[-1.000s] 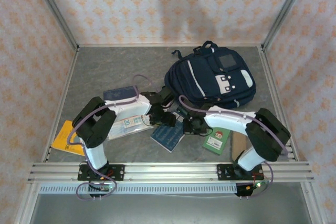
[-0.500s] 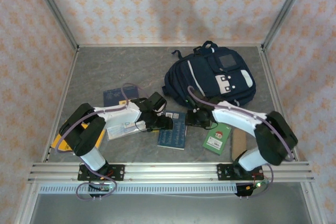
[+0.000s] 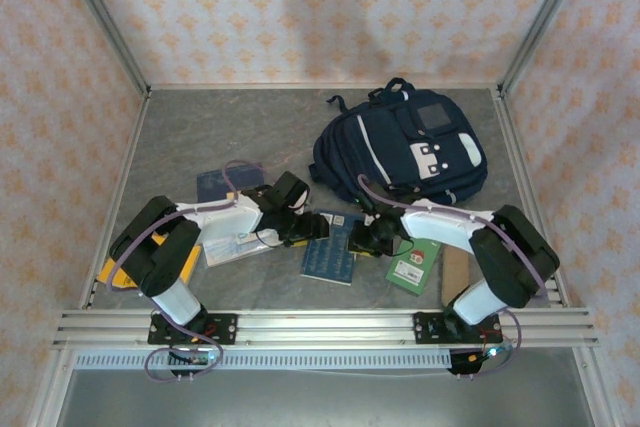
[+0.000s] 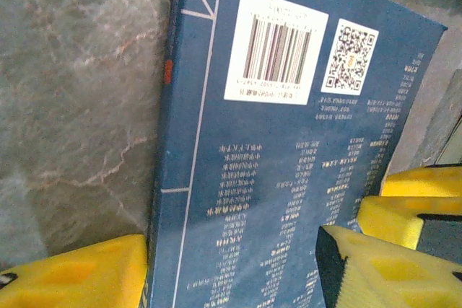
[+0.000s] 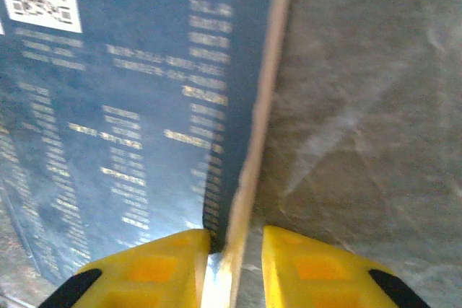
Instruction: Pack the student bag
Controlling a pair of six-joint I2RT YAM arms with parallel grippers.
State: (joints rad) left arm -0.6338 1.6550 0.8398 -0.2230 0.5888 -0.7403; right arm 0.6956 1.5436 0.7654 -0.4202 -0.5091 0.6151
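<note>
Yellow fingers [image 5: 151, 268] of the right gripper [image 5: 229, 247] stand narrow, closing on the long edge of a blue book [image 5: 130, 106]; the pale page edge runs up between them at 12 o'clock. In the left wrist view the left gripper [image 4: 231, 250] has its fingers [image 4: 86, 275] spread wide. One sits just outside the book's spine at 7 o'clock, the other over the back cover at 5 o'clock, below the barcode label. They straddle the book and do not clamp it.

From above, the two grippers meet over the blue book [image 3: 330, 252] at the near middle of the grey worktop [image 3: 200, 137], the left gripper [image 3: 320, 230] at its 10 o'clock corner and the right gripper [image 3: 358, 240] at its 2 o'clock side. A green book [image 3: 413, 262] lies just beside it at 3 o'clock. A white booklet [image 3: 235, 245] lies at 9 o'clock, with a navy notebook [image 3: 222, 183] beyond it at 10 o'clock.

The student bag [image 3: 405, 152] lies flat at 1 o'clock from the blue book, pockets up, near the far right corner. I cannot tell from here whether its main opening is unzipped.

The step in hand looks like picking up the blue book, right fingers closing on its edge while the left ones stand open astride its spine. The next move likely calls for lifting that edge clear of the worktop without the thin cover slipping, then carrying it toward 1 o'clock and finding the bag's mouth.
</note>
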